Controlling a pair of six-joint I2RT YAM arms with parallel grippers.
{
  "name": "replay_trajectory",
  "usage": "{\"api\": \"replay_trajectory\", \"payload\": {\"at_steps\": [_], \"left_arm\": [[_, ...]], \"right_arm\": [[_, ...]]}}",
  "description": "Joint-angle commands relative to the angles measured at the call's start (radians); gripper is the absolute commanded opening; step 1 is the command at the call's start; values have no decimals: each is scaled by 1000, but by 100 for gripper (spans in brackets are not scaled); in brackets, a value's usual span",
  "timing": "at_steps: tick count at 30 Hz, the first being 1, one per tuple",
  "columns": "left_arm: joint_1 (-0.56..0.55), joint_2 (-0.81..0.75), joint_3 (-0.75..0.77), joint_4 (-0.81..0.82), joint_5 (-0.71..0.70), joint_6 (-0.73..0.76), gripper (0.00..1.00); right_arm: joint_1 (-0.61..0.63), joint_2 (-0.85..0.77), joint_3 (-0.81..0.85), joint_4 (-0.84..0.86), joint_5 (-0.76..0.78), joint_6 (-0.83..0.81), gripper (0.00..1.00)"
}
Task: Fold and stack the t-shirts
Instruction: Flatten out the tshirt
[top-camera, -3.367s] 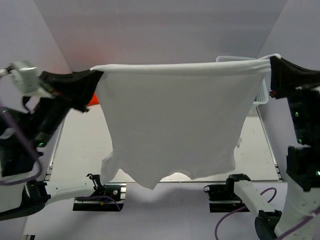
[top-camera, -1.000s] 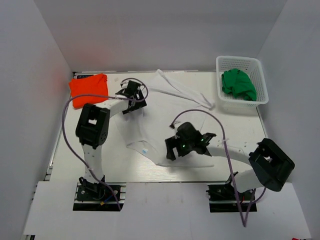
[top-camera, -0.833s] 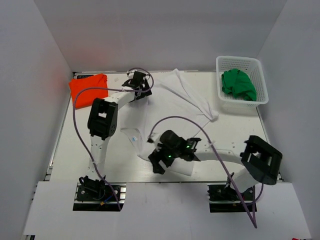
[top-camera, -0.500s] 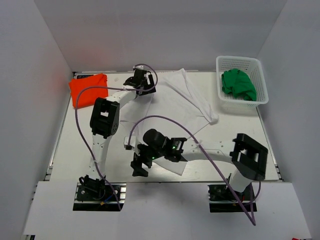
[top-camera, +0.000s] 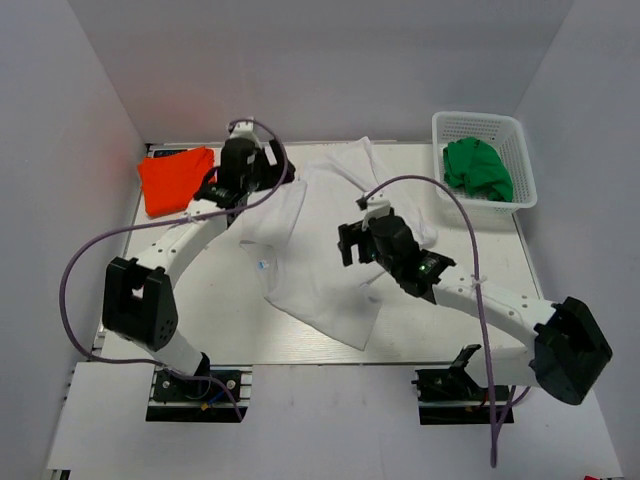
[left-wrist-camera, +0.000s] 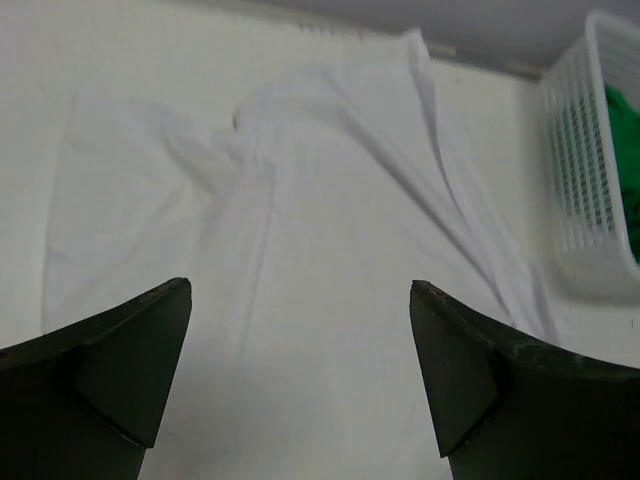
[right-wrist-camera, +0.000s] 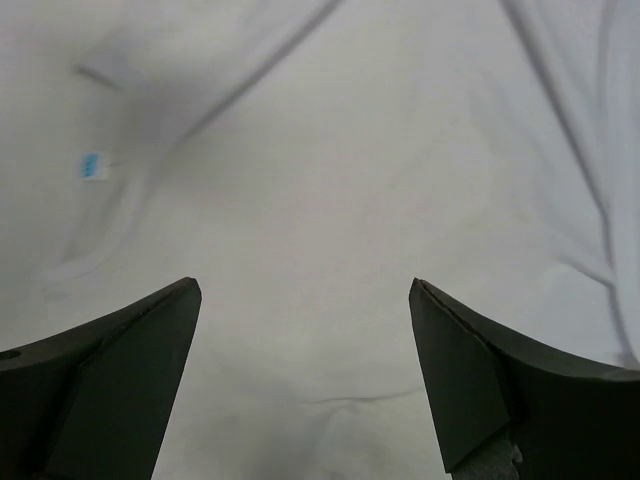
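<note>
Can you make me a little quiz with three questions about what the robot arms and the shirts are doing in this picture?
1. True or false: the green t-shirt lies in the white basket.
2. Which t-shirt is already folded at the table's far left corner? A) white B) orange C) green
3. Fill in: both grippers are above the white t-shirt with their jaws ____.

Key
1. True.
2. B, the orange t-shirt is folded there.
3. Open: the left gripper and the right gripper each show spread fingers with only white cloth below and nothing held.
</note>
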Motion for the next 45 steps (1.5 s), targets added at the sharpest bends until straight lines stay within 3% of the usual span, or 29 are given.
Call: {"api": "replay_trajectory", "payload": {"at_steps": [1,8,13,19,21,26,32,33,36,41,45], "left_arm": [[-24,-67,-282,60,158,-88,100],[-76,-118,-548,232,330,-213,100],[-101,-90,-571,143,217,-213,100],[-69,-15,-552,42,44,-229,100],[-68,10,-526,-1,-64,-239,100],[-15,60,-461,-20,-144,-228,100],[89,171,-346,-32,-82,-197,100],[90,171,-323,-43,-72,-184,100],[114,159,-298,-67,-32,-155,100],[85,-2,-317,-72,-9,-136,100],[76,-125,-427,47,126,-136,100]], "right_arm": [[-119,74,21,-44,108,77,90],[-333,421,309,-191,-54,111,90],[-408,575,388,-243,-96,154,90],[-452,635,329,-251,-182,204,90],[-446,612,261,-245,-196,221,90],[-425,474,88,-257,-349,273,90],[-247,261,-141,-237,-404,356,90],[-162,253,-146,-243,-403,356,90],[-74,207,-117,-282,-320,333,90],[-64,118,-2,-347,-136,249,90],[-70,119,63,-403,-37,230,90]]}}
